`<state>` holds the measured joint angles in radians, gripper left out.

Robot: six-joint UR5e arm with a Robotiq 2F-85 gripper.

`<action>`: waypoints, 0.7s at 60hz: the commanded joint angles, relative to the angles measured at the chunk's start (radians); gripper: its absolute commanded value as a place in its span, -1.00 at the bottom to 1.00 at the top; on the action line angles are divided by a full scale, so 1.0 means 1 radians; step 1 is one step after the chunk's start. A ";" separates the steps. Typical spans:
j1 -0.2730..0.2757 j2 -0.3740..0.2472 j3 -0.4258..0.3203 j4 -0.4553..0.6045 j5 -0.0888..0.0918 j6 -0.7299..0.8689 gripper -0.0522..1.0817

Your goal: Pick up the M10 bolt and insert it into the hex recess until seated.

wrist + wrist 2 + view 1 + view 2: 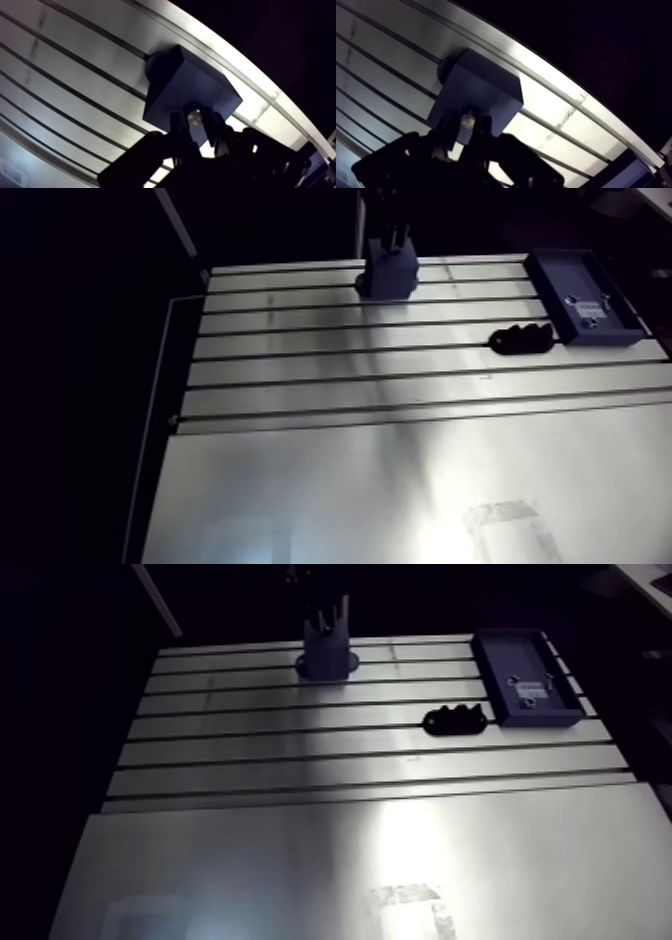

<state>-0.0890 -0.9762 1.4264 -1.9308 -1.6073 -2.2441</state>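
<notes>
Shiny bolt (194,117) at top face of dark blue upright block (186,82), table's (300,488) far edge.

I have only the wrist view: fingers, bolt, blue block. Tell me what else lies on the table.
Observer: A blue tray sits on the table, off to one side of the block.
Operator: Say what is in it.
Observer: A few small pale metal pieces near one end, too small to identify.
Operator: The gripper is open around the bolt in the block. Name anything lying between block and tray.
Observer: A black lumpy part lies close beside the tray, apart from the block.
</notes>
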 commanded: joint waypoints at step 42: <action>0.003 -0.108 0.006 0.010 -0.002 0.273 -0.02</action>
<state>-0.0890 -1.0477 1.4196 -1.9277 -1.6072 -2.1647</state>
